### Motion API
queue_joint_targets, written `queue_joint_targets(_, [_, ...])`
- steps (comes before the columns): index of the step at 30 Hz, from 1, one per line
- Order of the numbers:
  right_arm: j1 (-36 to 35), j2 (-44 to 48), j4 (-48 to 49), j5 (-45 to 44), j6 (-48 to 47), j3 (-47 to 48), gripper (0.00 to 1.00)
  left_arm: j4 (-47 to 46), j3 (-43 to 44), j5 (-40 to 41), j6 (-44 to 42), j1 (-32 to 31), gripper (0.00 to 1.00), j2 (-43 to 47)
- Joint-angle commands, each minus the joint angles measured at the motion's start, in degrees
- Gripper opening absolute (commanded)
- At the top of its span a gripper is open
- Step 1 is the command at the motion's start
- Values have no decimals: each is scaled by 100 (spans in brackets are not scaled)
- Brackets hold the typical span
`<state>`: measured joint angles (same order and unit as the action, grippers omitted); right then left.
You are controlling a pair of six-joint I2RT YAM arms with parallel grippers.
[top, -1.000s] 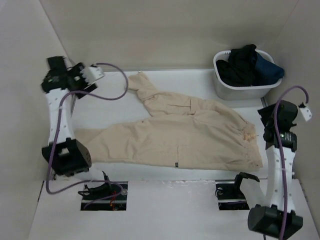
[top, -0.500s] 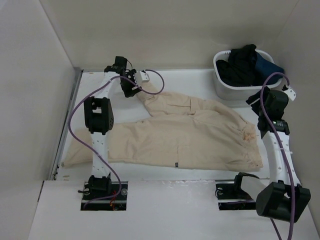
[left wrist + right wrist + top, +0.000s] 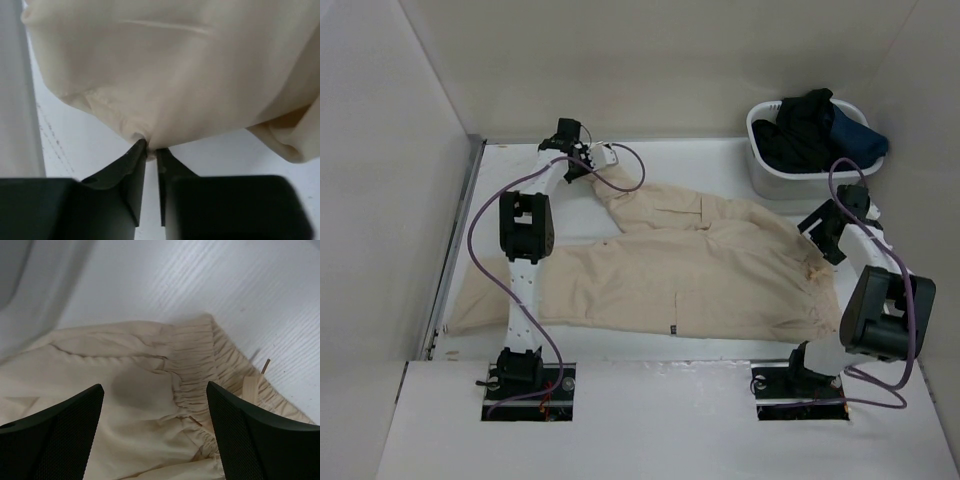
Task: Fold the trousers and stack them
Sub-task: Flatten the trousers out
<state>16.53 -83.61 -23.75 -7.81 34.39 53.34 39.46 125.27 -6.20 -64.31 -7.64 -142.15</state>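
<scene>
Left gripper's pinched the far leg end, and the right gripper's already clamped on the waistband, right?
No: the right gripper is open, its fingers spread over the waistband of the trousers, as the right wrist view shows. The left gripper is indeed shut on the leg end.

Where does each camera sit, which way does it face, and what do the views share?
Top external: high behind the bases, facing down at the table, trousers and basket; shows the left arm and right arm.
Left wrist: on the left arm, facing a trouser leg end; the left hand is shut on the cloth.
Right wrist: on the right arm, facing down at the waistband; the right hand is open over it.
Shared: all three show the beige trousers.
</scene>
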Motion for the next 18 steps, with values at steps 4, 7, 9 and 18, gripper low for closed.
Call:
queue_joint_targets(4, [12, -707, -358, -264, -55, 677, 89, -878, -354, 163, 498, 153, 0, 476])
queue_joint_targets(7, [-31, -1086, -534, -300, -126, 827, 84, -967, -635, 101, 543, 276, 0, 898])
queue_joint_targets(9, [-67, -1192, -491, -291, -152, 827, 66, -967, -863, 84, 543, 381, 0, 1275])
queue_joint_targets(18, [-76, -1062, -210, -387, -284, 871, 0, 59, -1725, 83, 139, 680, 0, 3402])
